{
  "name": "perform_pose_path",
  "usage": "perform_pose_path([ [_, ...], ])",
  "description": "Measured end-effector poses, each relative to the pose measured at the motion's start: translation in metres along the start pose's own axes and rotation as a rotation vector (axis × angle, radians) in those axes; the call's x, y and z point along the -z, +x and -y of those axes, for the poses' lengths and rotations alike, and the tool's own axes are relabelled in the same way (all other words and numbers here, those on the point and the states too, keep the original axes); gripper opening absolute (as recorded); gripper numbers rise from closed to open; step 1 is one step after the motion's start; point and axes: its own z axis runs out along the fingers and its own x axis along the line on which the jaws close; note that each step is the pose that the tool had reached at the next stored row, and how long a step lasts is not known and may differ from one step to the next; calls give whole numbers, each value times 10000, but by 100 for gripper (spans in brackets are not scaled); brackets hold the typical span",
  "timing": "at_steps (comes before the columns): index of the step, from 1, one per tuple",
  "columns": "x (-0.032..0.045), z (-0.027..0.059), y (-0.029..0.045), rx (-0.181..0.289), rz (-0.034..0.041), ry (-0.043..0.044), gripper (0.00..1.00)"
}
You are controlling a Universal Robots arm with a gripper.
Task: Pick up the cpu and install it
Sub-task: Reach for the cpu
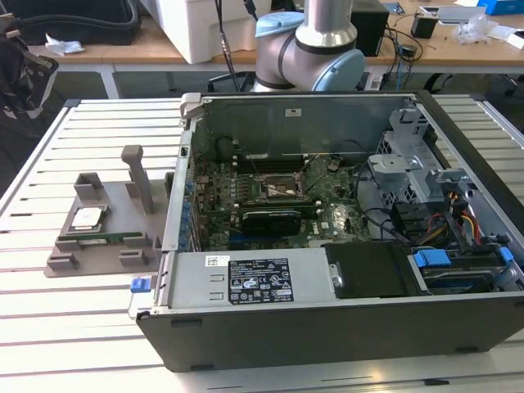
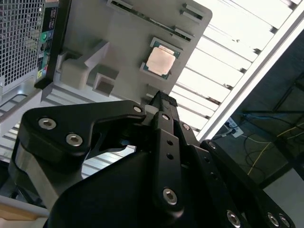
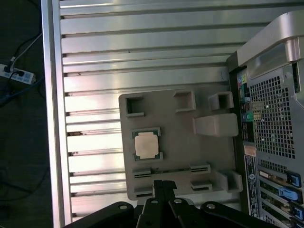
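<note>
Well, the cpu (image 1: 86, 218) lies flat, silvery top up, in a square recess of a grey fixture (image 1: 115, 210) that rests on the slatted metal counter (image 1: 49, 311), just beside the open computer case (image 1: 327, 319) on the exterior view's left. A long green memory stick (image 1: 106, 239) lies in the same fixture, near the chip and on the side towards the exterior camera. Both wrist views look down on the chip (image 3: 146, 144) (image 2: 160, 61) in its recess, nothing touching it. The black gripper (image 3: 164, 184) (image 2: 163, 100) hangs above the fixture's edge, apart from the chip, with its fingertips pressed together and nothing between them. Inside the case, the motherboard socket (image 1: 282, 190) sits in the middle of the green board, well apart from the fixture. The grey and blue robot arm (image 1: 315, 45) stands behind the case.
</note>
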Motion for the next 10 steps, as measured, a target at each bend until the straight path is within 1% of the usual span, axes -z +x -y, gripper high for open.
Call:
perform_pose_path([
  [1, 1, 3, 37, 1, 0, 0, 11],
  [3, 2, 5, 72, 0, 0, -1, 11],
  [5, 3, 9, 125, -1, 0, 0, 11],
  [10, 5, 14, 194, -1, 0, 0, 11],
])
